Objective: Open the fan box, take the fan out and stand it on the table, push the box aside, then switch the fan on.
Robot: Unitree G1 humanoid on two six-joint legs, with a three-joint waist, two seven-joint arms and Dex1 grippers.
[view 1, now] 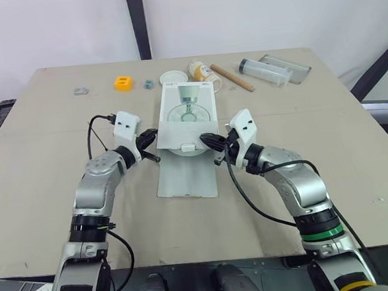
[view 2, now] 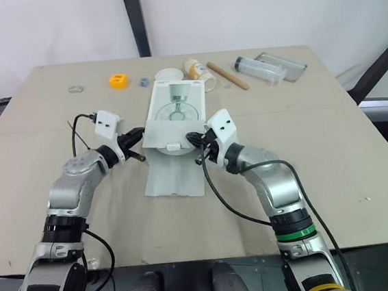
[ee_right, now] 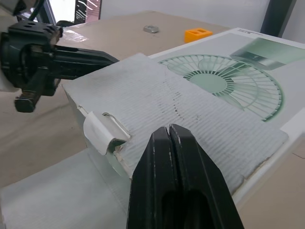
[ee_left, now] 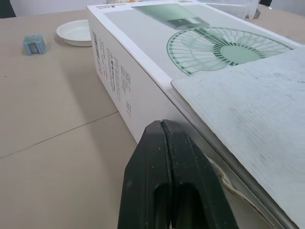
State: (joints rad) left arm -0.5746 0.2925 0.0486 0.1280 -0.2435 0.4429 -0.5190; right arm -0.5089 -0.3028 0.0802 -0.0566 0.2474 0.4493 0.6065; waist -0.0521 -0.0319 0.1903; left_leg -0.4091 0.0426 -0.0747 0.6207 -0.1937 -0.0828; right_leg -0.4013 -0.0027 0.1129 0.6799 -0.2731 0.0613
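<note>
The box (view 1: 187, 108) lies flat mid-counter (view 1: 331, 146), its near flap (view 1: 187, 177) folded out toward six o'clock. Opening looks nearly done, and I judge the fan is inside. The left jaws, pressed together, sit at its seven o'clock corner, and the right jaws, likewise together, at five. The next move calls for parting them to reach inside. A dish (view 1: 173, 76), orange block (view 1: 125, 83), stick (view 1: 231, 77) and tubes (view 1: 264, 70) crowd twelve o'clock.

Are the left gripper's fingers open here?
No, the left gripper has its two fingers pressed together with no gap, beside the fan box.
</note>
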